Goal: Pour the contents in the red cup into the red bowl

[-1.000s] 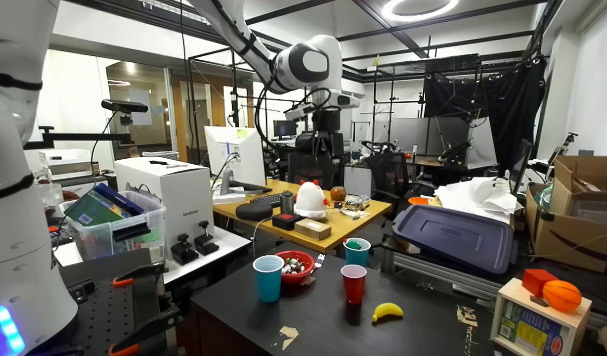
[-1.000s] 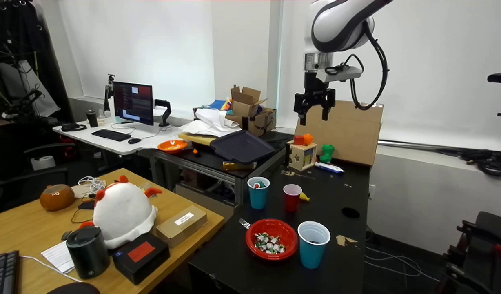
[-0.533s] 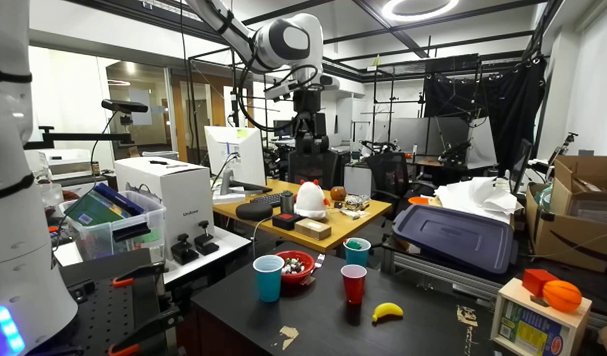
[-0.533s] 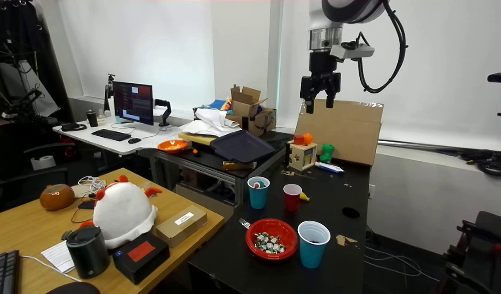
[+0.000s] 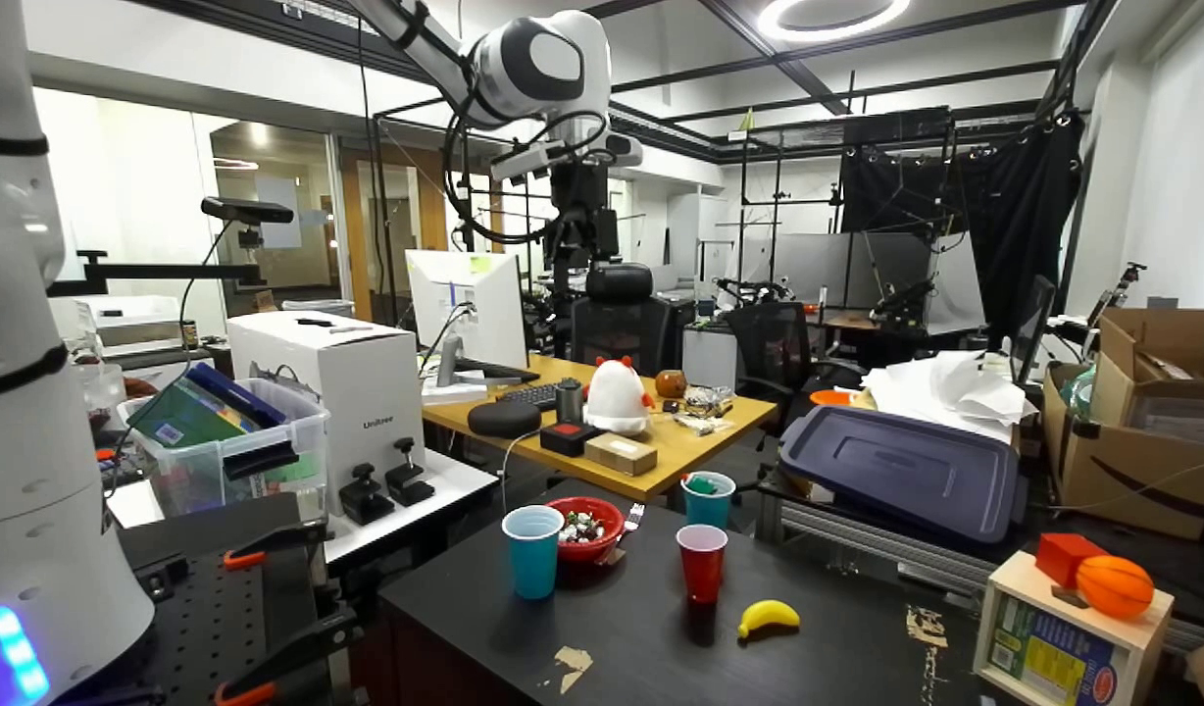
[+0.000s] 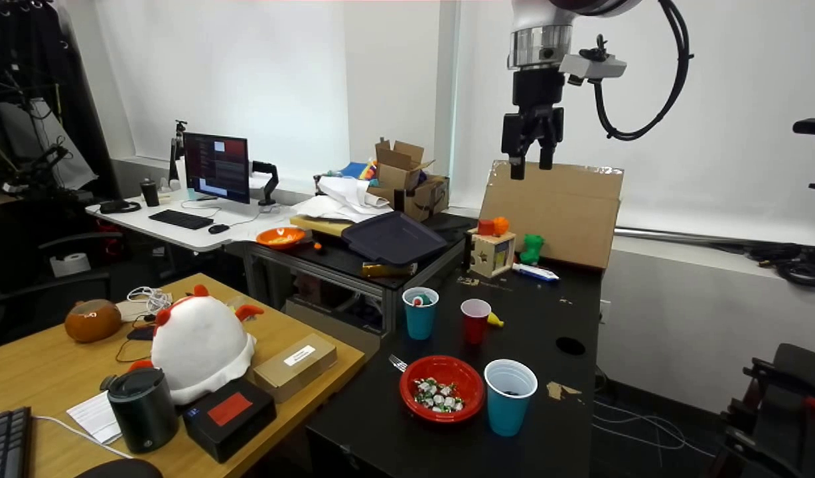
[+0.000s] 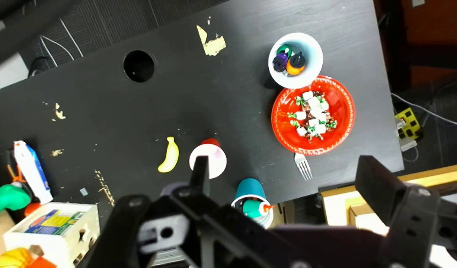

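Observation:
The red cup stands upright on the black table, and it shows in both exterior views point(image 5: 702, 571) point(image 6: 474, 326). In the wrist view the red cup point(image 7: 214, 163) shows a white inside with a pinkish patch and no contents that I can make out. One finger hides part of it. The red bowl point(image 6: 441, 415) holds several silver-and-green wrapped pieces; it also shows in an exterior view point(image 5: 607, 552) and the wrist view point(image 7: 314, 149). My gripper point(image 7: 284, 160) is open and empty. It hangs high above the table in both exterior views point(image 5: 584, 263) point(image 6: 532, 164), apart from everything.
A light-blue cup point(image 6: 507, 411) with small toys stands against the bowl. A teal cup point(image 6: 420, 320) with a green item stands near the table edge. A fork point(image 7: 303, 166) leans at the bowl. A yellow banana point(image 5: 769, 616) lies beside the red cup. A wooden box point(image 6: 492, 255) stands farther along.
My arm and gripper have risen, shifting left in one exterior view and right in the other. The cups, bowl and other table things have not moved.

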`<action>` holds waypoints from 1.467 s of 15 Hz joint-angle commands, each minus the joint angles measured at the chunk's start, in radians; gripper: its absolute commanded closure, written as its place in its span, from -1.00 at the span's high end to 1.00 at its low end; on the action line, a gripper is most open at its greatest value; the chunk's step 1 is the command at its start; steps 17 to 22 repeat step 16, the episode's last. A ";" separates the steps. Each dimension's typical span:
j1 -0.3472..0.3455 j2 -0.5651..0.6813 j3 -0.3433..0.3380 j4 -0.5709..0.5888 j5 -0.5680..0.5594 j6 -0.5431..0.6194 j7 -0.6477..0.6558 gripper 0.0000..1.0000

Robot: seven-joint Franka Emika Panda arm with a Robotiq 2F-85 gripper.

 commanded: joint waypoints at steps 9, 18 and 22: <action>0.012 -0.053 0.036 -0.077 0.001 -0.003 0.001 1.00; 0.013 -0.047 0.036 -0.078 0.001 -0.002 0.001 1.00; 0.013 -0.047 0.036 -0.078 0.001 -0.002 0.001 1.00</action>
